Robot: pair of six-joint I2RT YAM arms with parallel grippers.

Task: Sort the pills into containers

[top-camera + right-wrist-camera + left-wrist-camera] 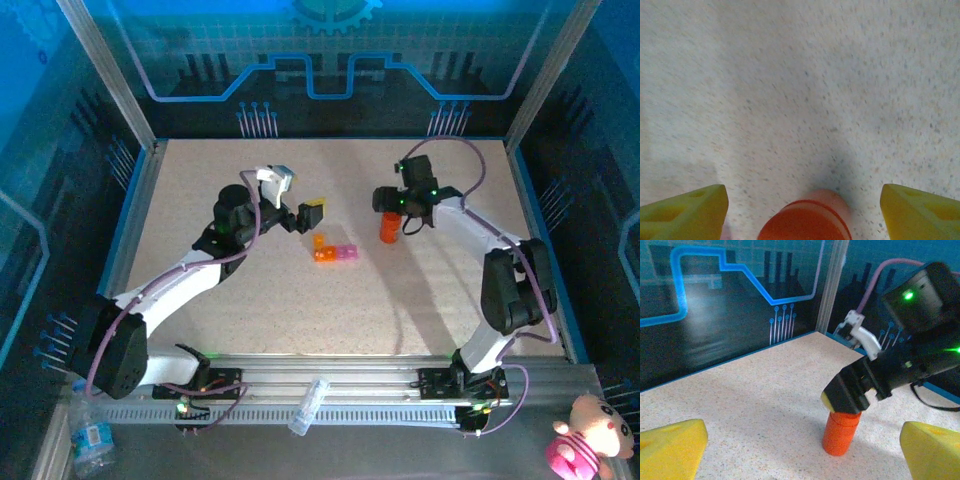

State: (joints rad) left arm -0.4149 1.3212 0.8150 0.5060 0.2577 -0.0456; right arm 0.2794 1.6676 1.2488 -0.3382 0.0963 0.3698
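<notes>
Top external — orange bottle [388,229] upright near containers [334,251], beneath right gripper [389,213]

Speckled, matt, stone-look tabletop [300,310]. On it stands an orange bottle [388,229] of smooth, matt plastic. Near the bottle, containers [333,252] of glossy, translucent plastic. Over the bottle, the right claw [802,190], with fingers [920,210] of matt yellow plastic.

White arms [175,280] w/ blk joints [238,207], purple cables [486,170], yellow pincer tips [671,445]

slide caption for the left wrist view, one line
Open right gripper over an upright orange bottle on the speckled table, seen from the open left gripper
</notes>
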